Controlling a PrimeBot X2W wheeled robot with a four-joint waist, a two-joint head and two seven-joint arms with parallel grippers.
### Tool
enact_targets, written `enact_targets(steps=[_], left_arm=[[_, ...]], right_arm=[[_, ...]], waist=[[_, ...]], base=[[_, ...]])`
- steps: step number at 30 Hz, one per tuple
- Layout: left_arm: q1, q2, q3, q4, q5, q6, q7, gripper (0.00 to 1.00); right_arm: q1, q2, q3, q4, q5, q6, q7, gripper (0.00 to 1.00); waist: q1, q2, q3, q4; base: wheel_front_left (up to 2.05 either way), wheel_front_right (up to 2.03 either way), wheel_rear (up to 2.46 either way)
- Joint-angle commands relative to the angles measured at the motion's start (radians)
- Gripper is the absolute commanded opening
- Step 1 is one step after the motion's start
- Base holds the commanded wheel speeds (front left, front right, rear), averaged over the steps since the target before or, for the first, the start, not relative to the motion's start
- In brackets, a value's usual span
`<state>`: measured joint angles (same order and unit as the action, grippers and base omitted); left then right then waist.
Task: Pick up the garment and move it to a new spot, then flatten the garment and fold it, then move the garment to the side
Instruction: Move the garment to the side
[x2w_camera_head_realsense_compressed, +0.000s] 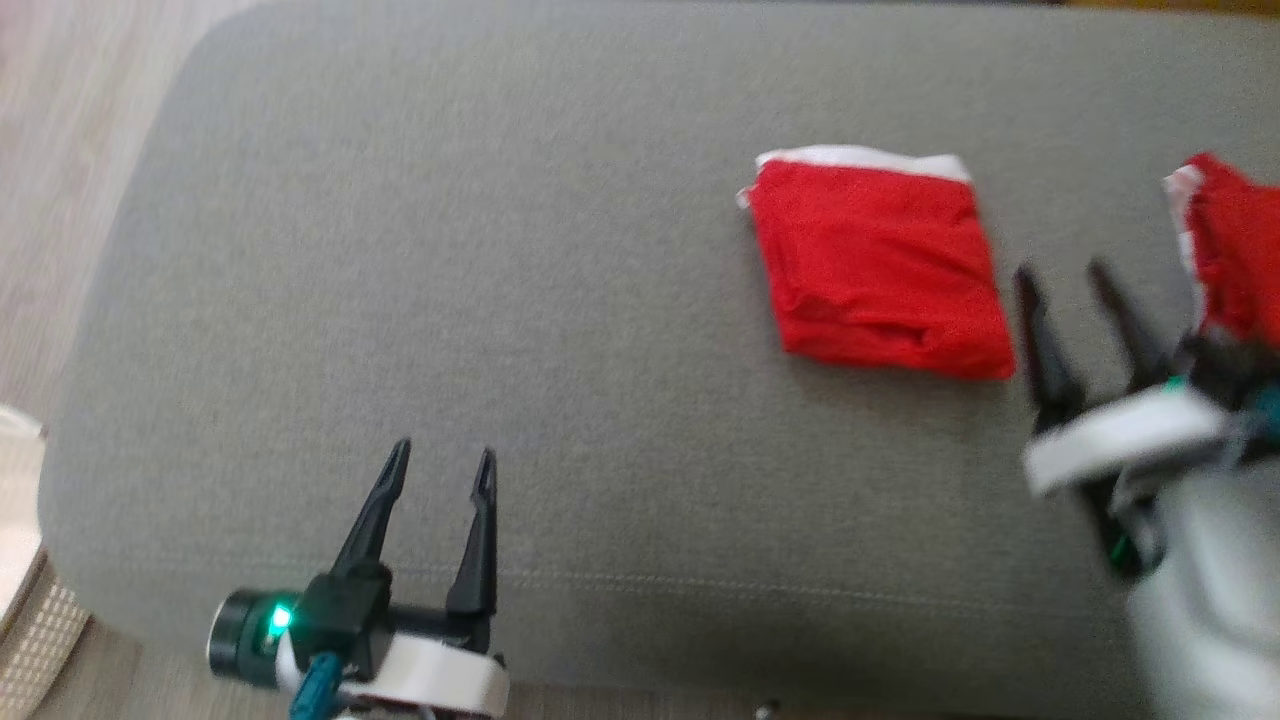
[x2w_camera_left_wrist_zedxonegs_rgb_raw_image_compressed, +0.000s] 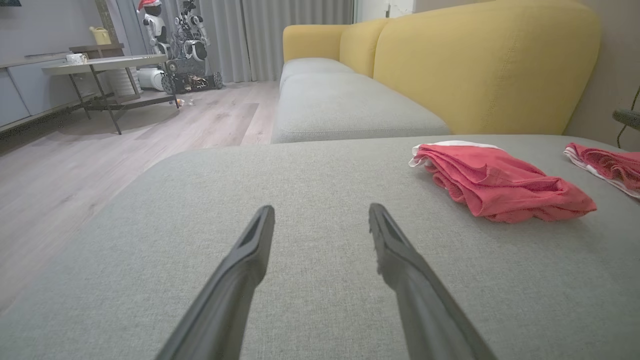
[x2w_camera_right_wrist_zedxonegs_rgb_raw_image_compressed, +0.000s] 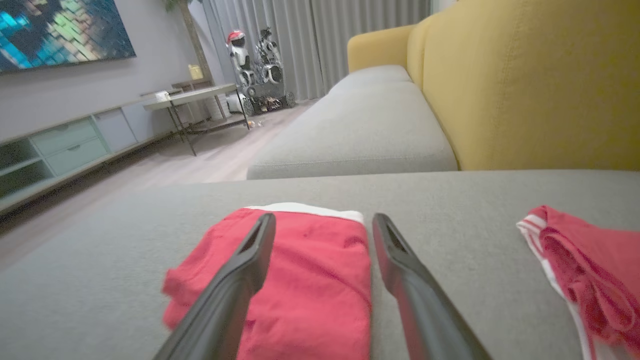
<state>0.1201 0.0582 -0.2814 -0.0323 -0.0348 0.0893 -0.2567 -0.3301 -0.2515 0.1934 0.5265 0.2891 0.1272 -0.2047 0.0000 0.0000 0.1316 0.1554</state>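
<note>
Folded red garment (x2w_camera_head_realsense_compressed: 875, 265) lies flat on the grey cushion (x2w_camera_head_realsense_compressed: 500, 250), right of centre in the head view, as a roughly square packet. A white band runs along its far edge; the near edge shows soft creases. Nothing grips it. Right gripper (x2w_camera_head_realsense_compressed: 1060, 270) sits just beside the packet's near right corner, fingers spread apart with nothing between them. The head view is blurred here, so contact with the cloth cannot be judged. In the right wrist view one finger crosses in front of the red fabric and the other lies beside its edge. A second red garment (x2w_camera_head_realsense_compressed: 1235, 250) with white trim lies rumpled farther right on the same cushion, apart from the folded one and partly cut by the frame edge. Left gripper (x2w_camera_head_realsense_compressed: 443, 450) is well apart from both garments, at the lower left over bare cushion near its front edge. Its fingers are also spread wide and empty. Beyond the cushion stands a yellow sofa back (x2w_camera_left_wrist_zedxonegs_rgb_raw_image_compressed: 480, 65), with pale wood floor (x2w_camera_left_wrist_zedxonegs_rgb_raw_image_compressed: 75, 165) to the left.
</note>
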Motion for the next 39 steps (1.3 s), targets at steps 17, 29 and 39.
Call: enact_targets(steps=[17,29,39], left_arm=[[-0.159,-0.008,-0.054,-0.046,0.008,0.009,-0.005,1.00],[-0.176,-0.008,-0.048,-0.040,0.008,0.015,-0.005,1.00],[-0.195,-0.007,-0.053,-0.053,0.020,0.003,-0.005,1.00]], right_arm=[[-0.328,-0.230,0.186,0.253,0.205,0.003,0.424,0.48],[-0.300,-0.326,0.306,0.146,0.282,0.003,0.403,0.00],[-0.256,-0.521,0.247,-0.046,0.247,0.003,0.489,0.00]], waist=[[0.0000,0.0000,0.198,0.101],[0.0000,0.0000,0.180,0.034],[0.0000,0.0000,0.199,-0.062]], base=[[0.00,0.00,0.00],[0.00,0.00,0.00],[0.00,0.00,0.00]])
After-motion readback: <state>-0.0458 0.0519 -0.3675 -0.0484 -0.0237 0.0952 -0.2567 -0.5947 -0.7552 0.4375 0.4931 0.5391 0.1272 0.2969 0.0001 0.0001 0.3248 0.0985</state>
